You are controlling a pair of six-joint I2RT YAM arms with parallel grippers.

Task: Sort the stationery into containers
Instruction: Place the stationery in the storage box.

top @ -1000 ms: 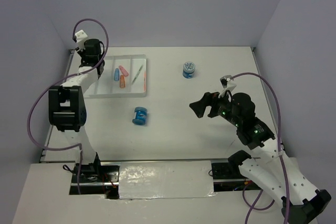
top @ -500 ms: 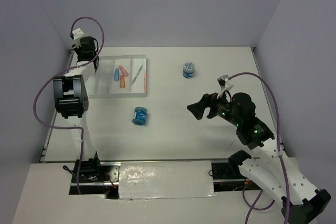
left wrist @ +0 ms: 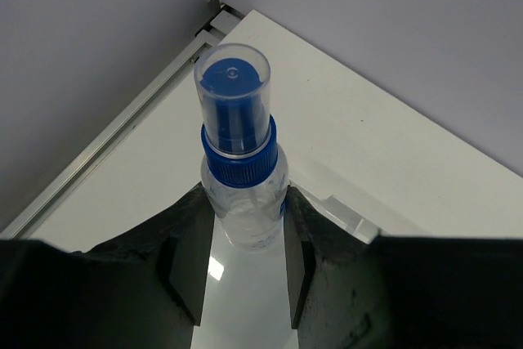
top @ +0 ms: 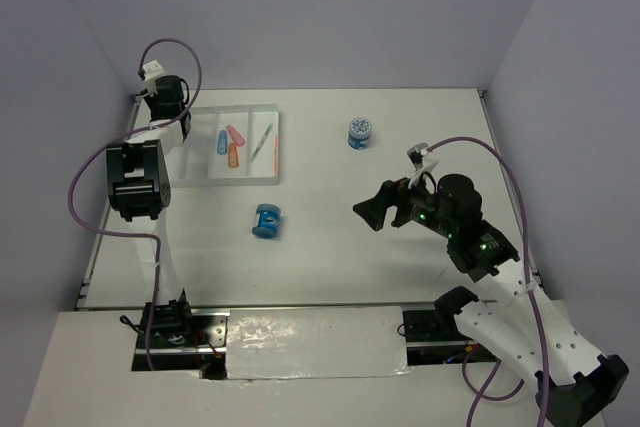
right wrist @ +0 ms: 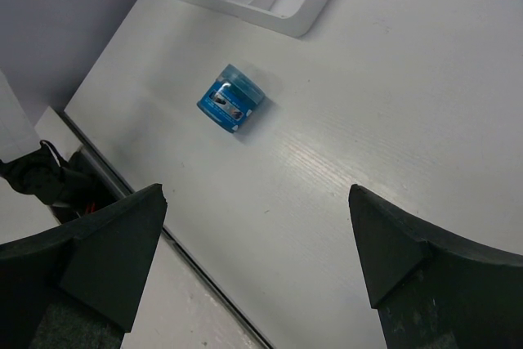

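Observation:
The white tray lies at the far left and holds a grey-green pen, an orange pen and blue, pink and orange stubs. My left gripper is at the far-left corner by the tray. In the left wrist view it is shut on a clear bottle with a blue cap. One blue spool lies on the table in front of the tray; it also shows in the right wrist view. A second spool lies far centre. My right gripper is open and empty, above the table right of the near spool.
Grey walls close the far and both side edges. A metal rail runs along the left table edge. The tray's corner shows at the top of the right wrist view. The arm bases stand at the near edge.
My left arm's elbow has swung right and back, while its gripper stayed near the far-left corner. My right gripper has drifted slightly left. The items on the table have not moved.

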